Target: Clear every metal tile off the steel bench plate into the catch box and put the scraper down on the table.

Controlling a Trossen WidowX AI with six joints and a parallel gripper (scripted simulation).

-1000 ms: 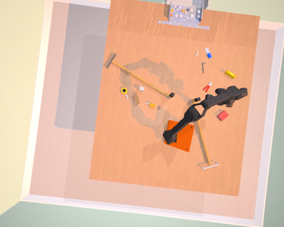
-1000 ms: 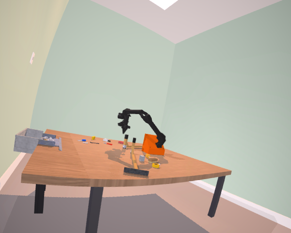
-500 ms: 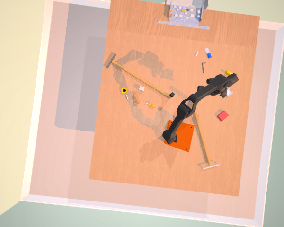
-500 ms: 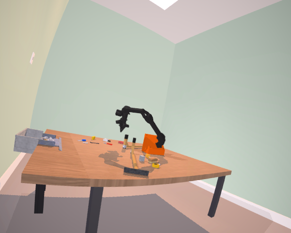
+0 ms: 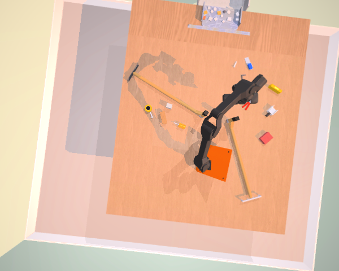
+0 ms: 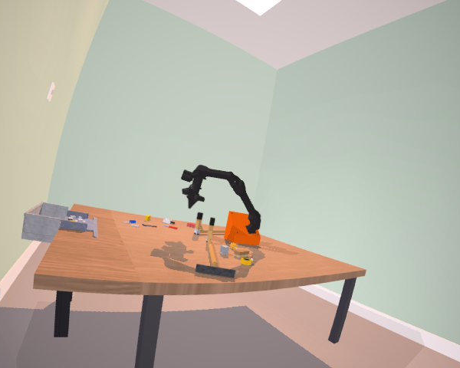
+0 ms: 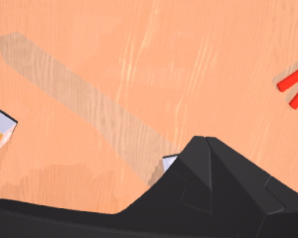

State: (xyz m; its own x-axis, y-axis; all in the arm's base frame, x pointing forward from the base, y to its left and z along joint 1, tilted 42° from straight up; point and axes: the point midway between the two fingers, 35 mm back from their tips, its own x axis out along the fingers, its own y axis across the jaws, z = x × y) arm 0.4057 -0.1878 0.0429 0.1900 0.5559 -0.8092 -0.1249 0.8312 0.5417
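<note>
My gripper (image 6: 189,203) (image 7: 202,147) is shut and empty, pointing down high above the table near the raised grips. A long-handled tool with a dark bar head (image 5: 166,93) (image 6: 212,253) lies toward the left. Another with a pale, open-looking head (image 5: 240,157) (image 6: 198,226) lies right of the orange base. Which one is the scraper I cannot tell for sure. The steel plate (image 5: 227,27) (image 6: 90,224) at the table's far end has side walls. Several small white, orange and dark tiles (image 5: 229,18) lie on it. The catch box (image 6: 41,228) stands beyond it.
Red-handled pliers (image 5: 246,105) (image 7: 294,82), a yellow-handled tool (image 5: 275,88), a blue-and-white item (image 5: 250,66) and a red block (image 5: 265,138) lie on the right. A tape roll (image 5: 148,108), a white block (image 5: 169,105) and a yellow screwdriver (image 5: 181,125) lie on the left.
</note>
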